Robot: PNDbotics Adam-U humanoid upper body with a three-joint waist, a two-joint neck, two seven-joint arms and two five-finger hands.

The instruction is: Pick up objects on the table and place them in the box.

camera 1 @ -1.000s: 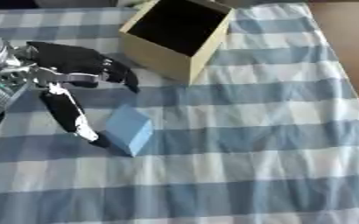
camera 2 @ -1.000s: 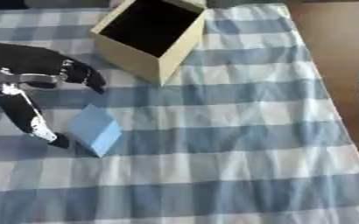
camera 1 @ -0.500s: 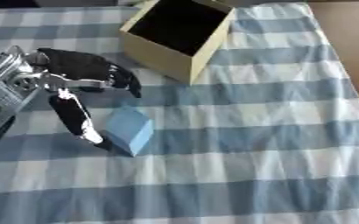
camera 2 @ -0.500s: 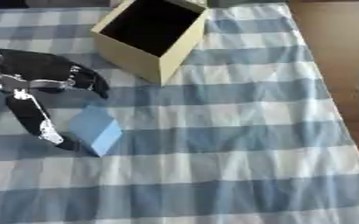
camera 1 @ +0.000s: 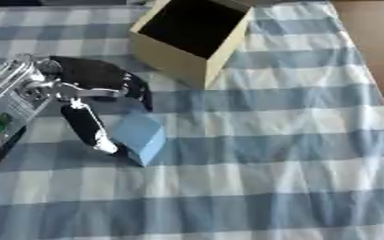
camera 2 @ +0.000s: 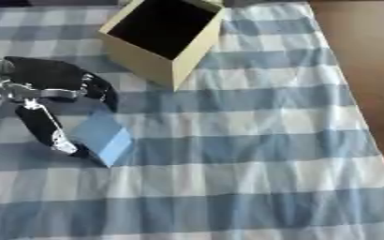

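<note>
Around blue block (camera 1: pixel 141 137) — left robot hand (camera 1: pixel 93 93).

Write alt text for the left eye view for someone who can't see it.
The robot's left hand reaches around a light blue block on a blue-and-white checked tablecloth, thumb at the block's left side, fingers curled above it. An open tan box stands just beyond.

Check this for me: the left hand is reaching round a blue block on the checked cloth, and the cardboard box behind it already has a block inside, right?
Not quite. The left eye view shows the box empty, its inside dark and bare. The rest holds: the left hand reaches round the blue block.
</note>
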